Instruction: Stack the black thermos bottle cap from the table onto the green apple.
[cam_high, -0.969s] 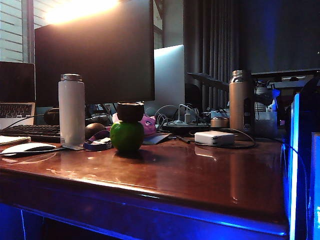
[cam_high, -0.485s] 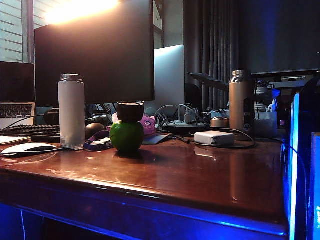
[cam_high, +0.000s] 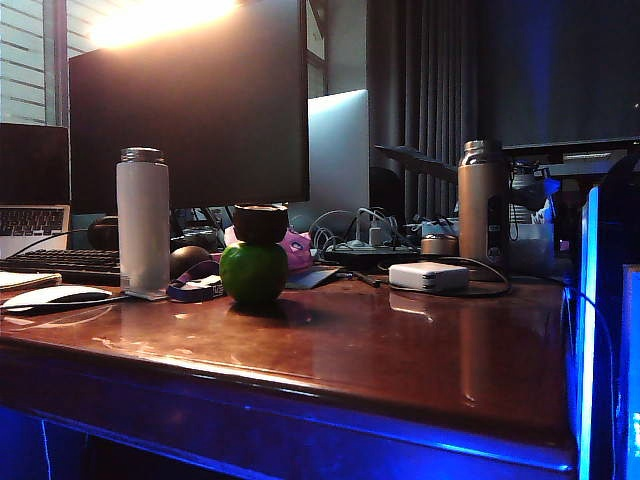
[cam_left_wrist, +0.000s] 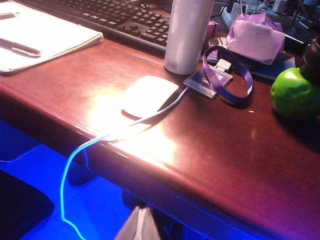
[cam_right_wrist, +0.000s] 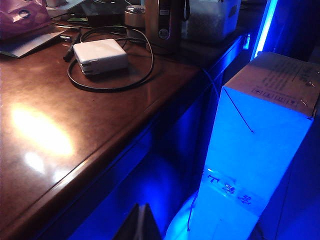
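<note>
Cap: the black thermos bottle cap (cam_high: 260, 223) is seen sitting on top of the green apple (cam_high: 253, 272), touching it.
Apple: it is set on the tabletop (cam_high: 380, 350), just beside a purple strap (cam_left_wrist: 227, 75) and near the white bottle (cam_high: 143, 218).
Left claw: the left claw (cam_left_wrist: 139, 225) is held low, off the front edge of the tabletop, and its tips are pressed together with nothing between them.
Left claw spot: it is kept well apart from the apple, with bare tabletop seen between.
Right claw: the right claw (cam_right_wrist: 141, 223) is held low beside the tabletop edge, its tips together and empty.
Right side: a white charger (cam_right_wrist: 100, 55) with a black cord is seen on the tabletop, near the steel bottle (cam_high: 482, 205).
</note>
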